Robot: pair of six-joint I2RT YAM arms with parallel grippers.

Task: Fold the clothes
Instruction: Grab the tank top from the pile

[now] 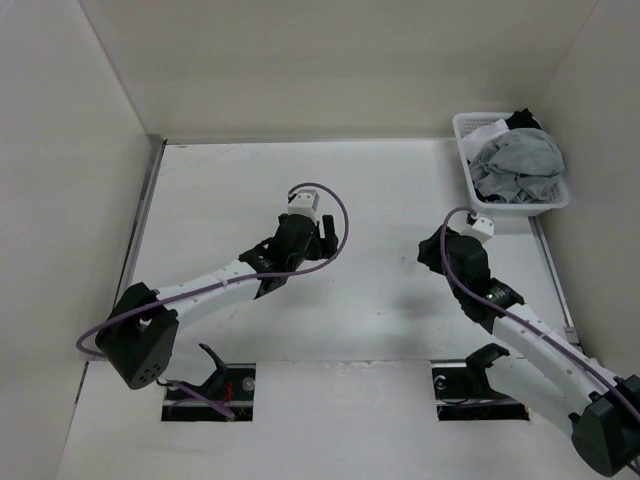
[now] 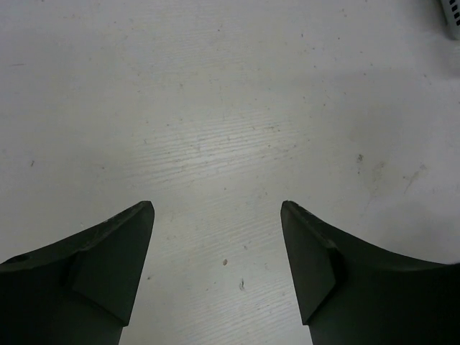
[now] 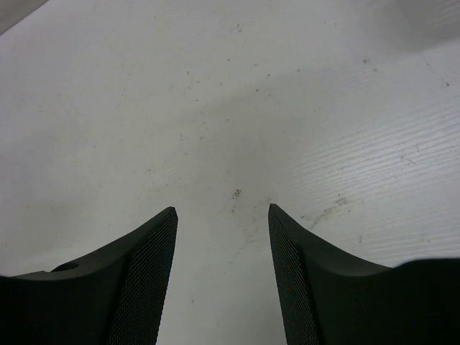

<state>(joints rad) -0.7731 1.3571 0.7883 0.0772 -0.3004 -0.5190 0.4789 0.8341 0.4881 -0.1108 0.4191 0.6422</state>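
Note:
The clothes, a crumpled heather-grey T-shirt, lie bunched in the white plastic basket at the table's back right corner. My left gripper hovers over the middle of the table, far left of the basket. In the left wrist view it is open, with only bare tabletop between its dark fingers. My right gripper sits in front of the basket, a short way short of it. The right wrist view shows it open too, its mesh-textured pads empty above the table.
A white garment with black trim lies at the back of the basket, behind the grey shirt. White walls enclose the table on the left, back and right. A corner of the basket shows at the left wrist view's top right.

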